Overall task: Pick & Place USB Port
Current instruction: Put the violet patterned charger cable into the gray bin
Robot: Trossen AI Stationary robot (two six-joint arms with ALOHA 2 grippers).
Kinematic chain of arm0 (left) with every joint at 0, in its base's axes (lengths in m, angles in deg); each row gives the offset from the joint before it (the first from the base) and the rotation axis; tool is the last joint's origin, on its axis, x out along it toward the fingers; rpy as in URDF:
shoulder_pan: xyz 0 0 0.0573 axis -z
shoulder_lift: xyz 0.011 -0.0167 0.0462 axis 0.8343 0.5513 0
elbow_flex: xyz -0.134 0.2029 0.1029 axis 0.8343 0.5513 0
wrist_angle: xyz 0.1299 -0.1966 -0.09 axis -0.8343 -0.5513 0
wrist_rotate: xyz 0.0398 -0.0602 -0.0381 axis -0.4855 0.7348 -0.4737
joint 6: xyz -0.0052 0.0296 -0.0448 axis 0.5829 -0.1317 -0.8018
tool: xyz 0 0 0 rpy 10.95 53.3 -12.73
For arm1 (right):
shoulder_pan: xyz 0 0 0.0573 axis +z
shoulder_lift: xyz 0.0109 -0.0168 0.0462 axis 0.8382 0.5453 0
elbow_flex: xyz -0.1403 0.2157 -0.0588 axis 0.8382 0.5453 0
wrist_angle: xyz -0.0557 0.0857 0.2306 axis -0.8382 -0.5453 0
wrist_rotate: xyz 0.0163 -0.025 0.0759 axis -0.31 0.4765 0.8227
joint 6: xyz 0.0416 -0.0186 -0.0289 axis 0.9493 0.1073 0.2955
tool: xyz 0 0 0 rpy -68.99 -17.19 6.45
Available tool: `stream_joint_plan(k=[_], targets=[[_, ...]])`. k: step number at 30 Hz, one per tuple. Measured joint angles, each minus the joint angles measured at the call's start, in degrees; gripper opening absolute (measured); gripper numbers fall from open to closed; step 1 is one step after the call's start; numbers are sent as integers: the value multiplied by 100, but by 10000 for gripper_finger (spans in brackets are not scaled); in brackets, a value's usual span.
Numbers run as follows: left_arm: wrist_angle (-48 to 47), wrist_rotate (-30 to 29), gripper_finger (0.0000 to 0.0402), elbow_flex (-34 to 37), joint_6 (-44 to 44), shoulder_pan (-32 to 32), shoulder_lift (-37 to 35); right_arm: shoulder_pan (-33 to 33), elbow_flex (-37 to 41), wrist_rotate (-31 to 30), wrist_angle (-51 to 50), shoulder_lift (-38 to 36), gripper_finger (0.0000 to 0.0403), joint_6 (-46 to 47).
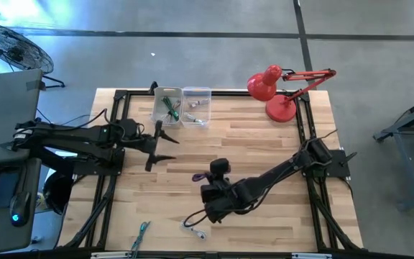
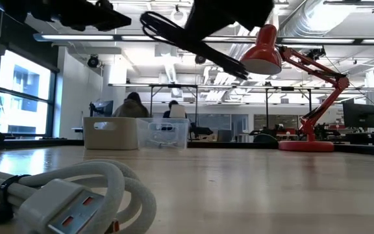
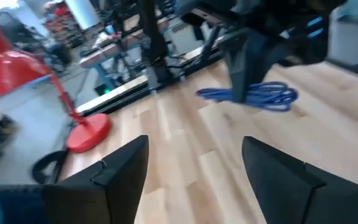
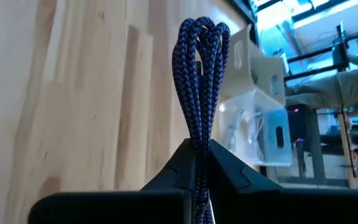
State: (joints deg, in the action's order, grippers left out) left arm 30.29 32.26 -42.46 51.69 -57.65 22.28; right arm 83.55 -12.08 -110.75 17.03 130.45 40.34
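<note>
A coiled blue braided USB cable (image 4: 201, 43) is held by my right gripper (image 4: 199, 149), which is shut on it above the table's middle (image 1: 208, 178). The left wrist view shows the same blue cable (image 3: 260, 96) under that gripper. My left gripper (image 1: 168, 147) hovers open to the left of it, its fingers (image 3: 120, 171) spread wide and touching nothing. A white USB cable (image 1: 196, 230) lies coiled on the table near the near edge, and fills the low view's foreground (image 2: 63, 195). My right gripper pinches the blue cable's bundled strands (image 4: 197, 134) between its two fingers, several strands together. The looped end (image 4: 202, 31) sticks out beyond the fingertips. The bundle is lifted clear of the table (image 3: 272, 93).
Two small bins stand at the far edge, one white (image 1: 167, 106) with green cable inside, one clear (image 1: 196, 106). A red desk lamp (image 1: 273, 90) stands at the far right. A green cable (image 1: 144, 230) lies near the near edge. Bare wood (image 1: 264, 137) lies between the arms and the bins.
</note>
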Motion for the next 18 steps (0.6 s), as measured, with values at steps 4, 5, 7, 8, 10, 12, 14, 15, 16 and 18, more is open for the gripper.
stream_joint_plan(k=[4, 5, 7, 8, 10, 12, 14, 15, 16, 18], targets=[[30, 482, 257, 0, -309, 2, 191, -112, -2, -3, 500, -100, 10, -464], [36, 577, 257, 0, -358, 6, 273, -140, -2, -13, 659, -117, 10, -597], [85, 710, 257, 0, -428, 13, 472, -176, -2, -31, 960, -161, 10, -899], [139, 757, 257, 0, -436, 13, 590, -193, -2, 8, 1132, -171, 10, -1049], [412, 843, 257, 0, -438, 13, 835, -225, -7, 67, 1470, -177, 10, -1354], [681, 919, 257, 2, -438, 13, 1048, -232, -7, 167, 1687, -177, 10, -1654], [944, 1054, 257, 0, -438, 13, 1233, -266, -7, 291, 1908, -177, 10, -1806], [1046, 1155, 257, 0, -438, 11, 1301, -284, -7, 290, 1967, -177, 10, -1818], [1147, 1237, 257, 0, -438, 11, 1356, -299, -7, 274, 1991, -177, 10, -1832], [1282, 1343, 257, 0, -438, 11, 1440, -326, -7, 253, 2005, -177, 10, -1900]])
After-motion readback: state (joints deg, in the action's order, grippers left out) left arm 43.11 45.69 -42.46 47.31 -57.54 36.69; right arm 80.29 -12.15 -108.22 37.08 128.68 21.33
